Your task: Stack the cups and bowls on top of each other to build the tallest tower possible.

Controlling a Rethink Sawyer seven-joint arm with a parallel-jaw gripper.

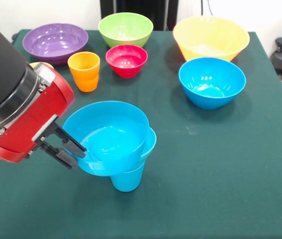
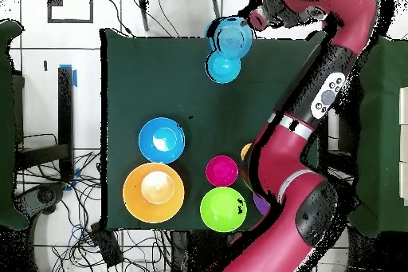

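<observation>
Nearest to me stood the tower (image 1: 118,149): a blue cup (image 1: 127,179) upright on the green table (image 1: 220,169), with one small blue bowl on top of it, and a larger blue bowl held in the air by my gripper. The upper blue bowl (image 1: 108,134) hung tilted and shifted to one side of the lower blue bowl (image 1: 149,144), whose rim peeked out beneath it. My gripper (image 1: 66,149) had its two black fingers clamped over the upper bowl's rim, one inside and one outside. In the overhead view the same stack (image 2: 227,45) sat near the table's edge with the gripper (image 2: 255,21) just beside it.

Farther back, well apart from the tower, I saw a loose blue bowl (image 1: 211,82) and an orange cup (image 1: 84,70), with a small red bowl (image 1: 126,60) just beside the cup. A yellow cup (image 1: 37,64) showed only as a sliver behind the arm. In the last row stood a purple bowl (image 1: 55,42), a green bowl (image 1: 126,29) and the large yellow-orange bowl (image 1: 211,37), all upright and empty.
</observation>
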